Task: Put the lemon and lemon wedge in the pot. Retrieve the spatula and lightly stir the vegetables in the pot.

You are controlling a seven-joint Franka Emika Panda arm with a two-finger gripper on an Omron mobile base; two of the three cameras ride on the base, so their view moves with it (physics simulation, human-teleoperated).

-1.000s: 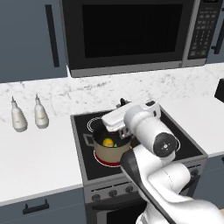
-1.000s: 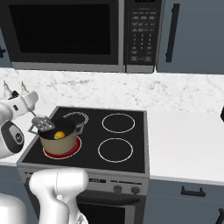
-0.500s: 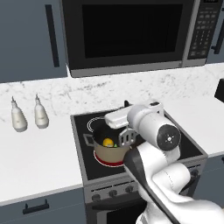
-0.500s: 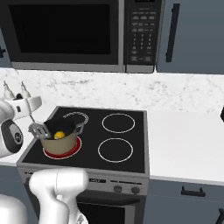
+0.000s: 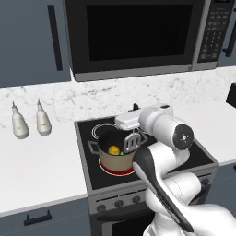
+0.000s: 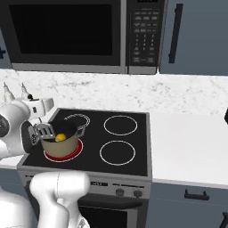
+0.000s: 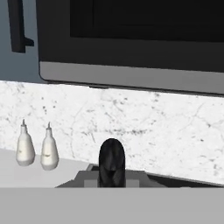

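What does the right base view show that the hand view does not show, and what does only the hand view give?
Right base view alone: the pot on the glowing red front-left burner, the lemon inside it, the spatula with its slotted head at the pot's rim, and the other three burners. Hand view alone: a close look along the spatula's black handle, which rises at the bottom toward the backsplash. Both share: the microwave overhead, the marble backsplash and the two white bottles on the counter.

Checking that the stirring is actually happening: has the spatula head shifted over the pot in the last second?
Barely. The spatula head has stayed at the pot's right rim in the left base view.
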